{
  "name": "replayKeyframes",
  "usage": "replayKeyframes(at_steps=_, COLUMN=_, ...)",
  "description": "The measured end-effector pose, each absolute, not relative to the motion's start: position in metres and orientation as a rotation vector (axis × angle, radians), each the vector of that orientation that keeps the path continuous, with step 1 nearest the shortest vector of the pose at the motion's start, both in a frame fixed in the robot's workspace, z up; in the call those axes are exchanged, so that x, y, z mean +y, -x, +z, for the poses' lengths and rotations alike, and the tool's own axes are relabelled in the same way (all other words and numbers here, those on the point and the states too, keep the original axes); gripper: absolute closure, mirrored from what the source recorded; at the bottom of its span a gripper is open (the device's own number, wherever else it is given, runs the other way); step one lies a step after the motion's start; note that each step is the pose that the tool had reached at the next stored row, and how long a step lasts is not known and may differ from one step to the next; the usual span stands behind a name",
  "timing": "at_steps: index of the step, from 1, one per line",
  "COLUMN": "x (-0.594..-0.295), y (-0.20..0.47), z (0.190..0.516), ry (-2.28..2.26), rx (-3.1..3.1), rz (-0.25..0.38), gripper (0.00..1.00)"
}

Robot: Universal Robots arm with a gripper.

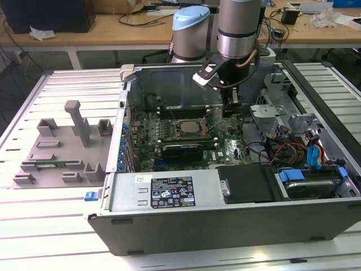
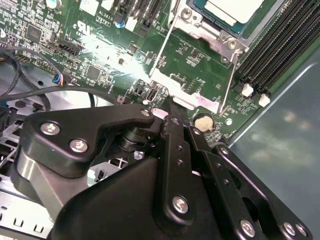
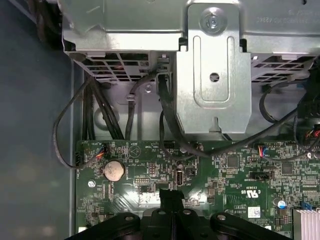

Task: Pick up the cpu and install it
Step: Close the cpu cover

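Gripper (image 1: 230, 108), fingers closed together and carrying nothing, is pointing down at the green motherboard (image 3: 235, 200) near a round coin battery (image 3: 113, 170). The cpu (image 1: 190, 126) is sitting in its socket frame (image 2: 200, 31), apart from the gripper. A white printed label (image 1: 164, 193) is lying on the power supply box (image 1: 121, 195), its text too small to read.

A robotics lab: an opened computer case (image 1: 225, 226) on a slatted metal table (image 1: 67, 84), cable-strewn wooden benches (image 1: 107, 31) behind
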State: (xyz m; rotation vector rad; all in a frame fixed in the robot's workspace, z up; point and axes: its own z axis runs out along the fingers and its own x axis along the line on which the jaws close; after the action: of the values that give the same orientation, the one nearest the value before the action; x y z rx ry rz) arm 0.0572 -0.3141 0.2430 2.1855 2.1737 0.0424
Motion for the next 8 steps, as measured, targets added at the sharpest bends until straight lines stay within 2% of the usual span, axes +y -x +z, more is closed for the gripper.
replayKeyframes(at_steps=8, x=-0.314, y=-0.038, z=0.243, ry=-2.159, rx=2.146, rz=0.099, gripper=0.89)
